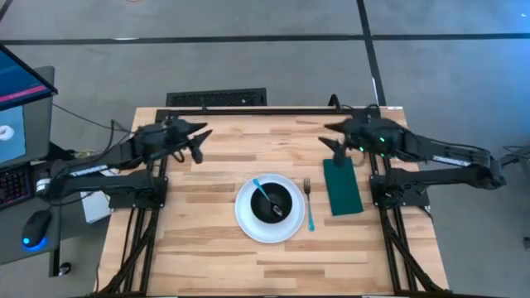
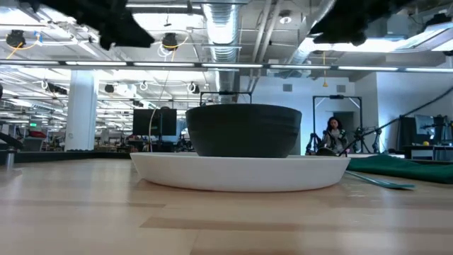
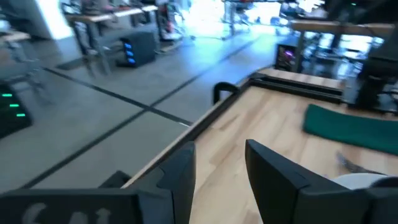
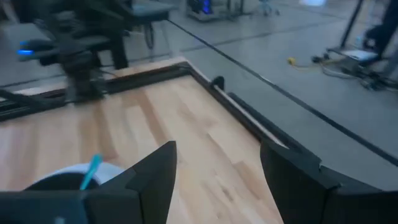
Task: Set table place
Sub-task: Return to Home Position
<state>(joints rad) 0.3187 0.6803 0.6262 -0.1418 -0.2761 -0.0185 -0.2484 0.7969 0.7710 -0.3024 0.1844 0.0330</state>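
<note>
Two dark arms hang above the table point(image 1: 207, 248), one off each side of the white plate point(image 1: 247, 223), and neither holds a thing. The left gripper point(image 1: 201, 146) hovers to the plate's left and toward the far edge, well apart from it; its two fingers point(image 3: 180, 177) stand spread with bare planks showing in the gap. The right gripper point(image 1: 329, 136) hovers on the plate's other side, also toward the far edge, near the far end of the dark green napkin point(image 1: 344, 189); its fingers point(image 4: 155, 177) are likewise parted, nothing between them. Both grippers ride well above plate height. The plate rests flat on the planks between the two arm bases. A small black bowl point(image 1: 280, 207) stands upright in the middle of it, and a blue-handled spoon point(image 1: 263, 190) lies inside the bowl, handle leaning up toward the bowl's far left side. Just beside the plate on its right lies the fork point(image 1: 309, 207), tines pointing to the far edge and blue handle toward the near one. The napkin lies flat farther out from the plate, with the fork between the two. From table height the bowl rises well above the plate's low rim, and a person point(image 2: 331, 133) shows far back in the room beyond the plate.
</note>
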